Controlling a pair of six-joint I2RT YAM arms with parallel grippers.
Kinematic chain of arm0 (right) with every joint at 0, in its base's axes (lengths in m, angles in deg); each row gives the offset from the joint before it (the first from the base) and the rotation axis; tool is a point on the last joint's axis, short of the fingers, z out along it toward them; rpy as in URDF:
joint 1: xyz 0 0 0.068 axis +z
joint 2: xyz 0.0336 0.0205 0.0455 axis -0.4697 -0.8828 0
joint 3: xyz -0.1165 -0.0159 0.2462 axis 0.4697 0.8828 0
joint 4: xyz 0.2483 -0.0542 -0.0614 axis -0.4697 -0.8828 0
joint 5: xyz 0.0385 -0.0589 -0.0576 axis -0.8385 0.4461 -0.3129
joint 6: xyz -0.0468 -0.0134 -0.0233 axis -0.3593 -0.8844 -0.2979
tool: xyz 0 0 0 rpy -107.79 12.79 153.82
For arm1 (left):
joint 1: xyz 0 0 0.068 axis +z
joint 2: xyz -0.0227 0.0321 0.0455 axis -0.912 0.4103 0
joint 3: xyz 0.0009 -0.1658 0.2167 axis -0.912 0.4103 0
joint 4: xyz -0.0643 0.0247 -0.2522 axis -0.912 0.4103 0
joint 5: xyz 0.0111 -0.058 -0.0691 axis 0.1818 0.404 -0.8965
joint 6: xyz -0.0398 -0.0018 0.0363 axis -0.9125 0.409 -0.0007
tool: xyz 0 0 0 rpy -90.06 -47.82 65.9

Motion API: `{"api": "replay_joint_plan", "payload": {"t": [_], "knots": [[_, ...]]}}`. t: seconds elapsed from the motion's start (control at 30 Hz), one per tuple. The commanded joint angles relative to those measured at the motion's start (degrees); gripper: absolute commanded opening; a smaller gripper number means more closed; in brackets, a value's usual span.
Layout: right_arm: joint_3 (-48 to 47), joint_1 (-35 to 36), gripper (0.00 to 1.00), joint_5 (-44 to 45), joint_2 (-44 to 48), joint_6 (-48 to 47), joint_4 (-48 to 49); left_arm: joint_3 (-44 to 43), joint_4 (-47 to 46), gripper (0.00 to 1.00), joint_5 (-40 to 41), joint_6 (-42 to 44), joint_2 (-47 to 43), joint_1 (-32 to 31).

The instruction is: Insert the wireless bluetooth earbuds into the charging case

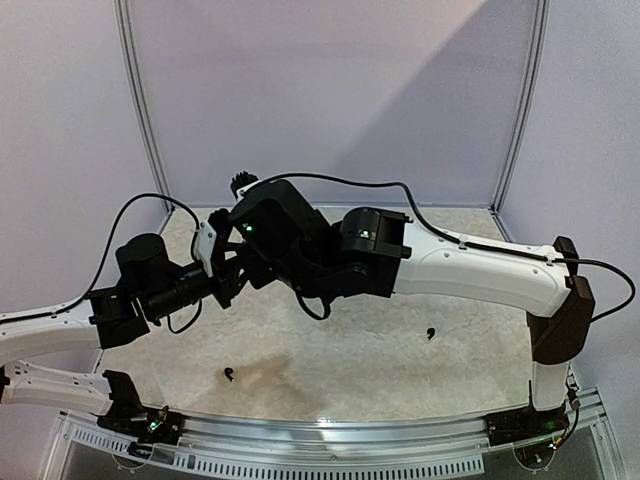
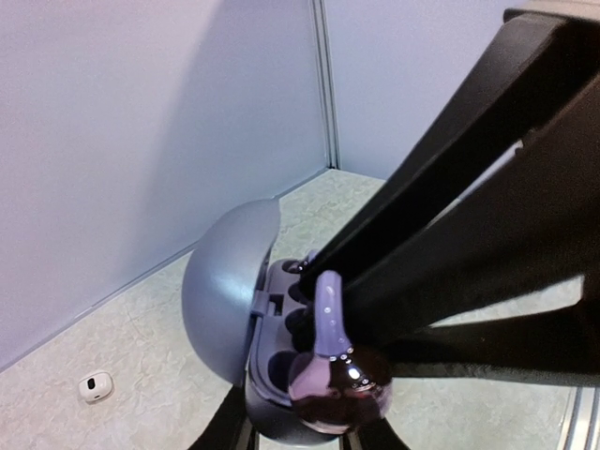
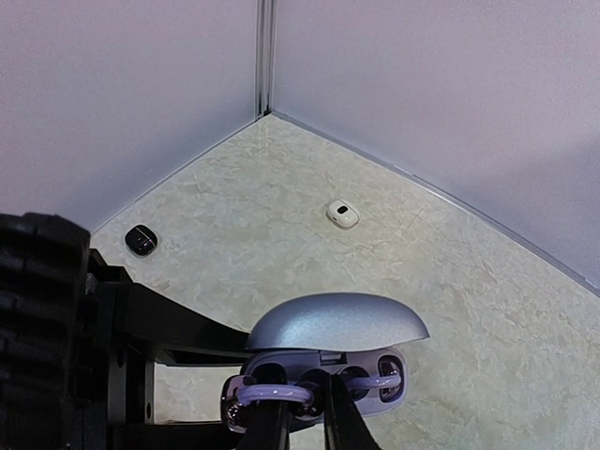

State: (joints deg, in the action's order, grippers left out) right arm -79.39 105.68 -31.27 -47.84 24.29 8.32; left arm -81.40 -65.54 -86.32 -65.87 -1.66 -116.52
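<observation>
**Earbud held at the open charging case, both arms up over the table**

Earbud [image 2: 328, 314], the silvery-grey one with a glossy dark head, is pinched between the fingers of my right gripper [image 3: 307, 414]. It sits right at the tray of the charging case [image 2: 267, 386]. From the left wrist camera, its head is against the near end of the tray with the stem pointing up along it. I cannot tell whether it is actually seated in a socket.

The silver-grey case is held off the table [image 1: 380, 360], and its domed lid [image 3: 333, 323] stands open. My left gripper [image 2: 298, 433] is closed on the case body, with a finger on either side of it.

In the overhead view the two wrists meet above the middle-left of the table. Two black earbuds lie loose below them, one [image 1: 431, 333] toward the right arm and one [image 1: 230, 375] near the front edge. Toward the back corner, a small white case [image 3: 342, 214] and a small black case [image 3: 141, 240] rest well apart.
</observation>
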Motion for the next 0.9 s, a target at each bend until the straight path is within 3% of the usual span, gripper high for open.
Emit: {"api": "replay_joint_plan", "payload": {"t": [0.0, 0.87], "knots": [[-0.5, -0.3, 0.06, 0.9, -0.2, -0.8, -0.2, -0.9, -2.1, 0.0, -0.7, 0.7, -0.5, -0.9], [1.7, -0.5, 0.03, 2.4, 2.7, 1.7, 1.0, -0.5, -1.8, 0.0, -0.5, 1.1, -0.7, -0.9]]}}
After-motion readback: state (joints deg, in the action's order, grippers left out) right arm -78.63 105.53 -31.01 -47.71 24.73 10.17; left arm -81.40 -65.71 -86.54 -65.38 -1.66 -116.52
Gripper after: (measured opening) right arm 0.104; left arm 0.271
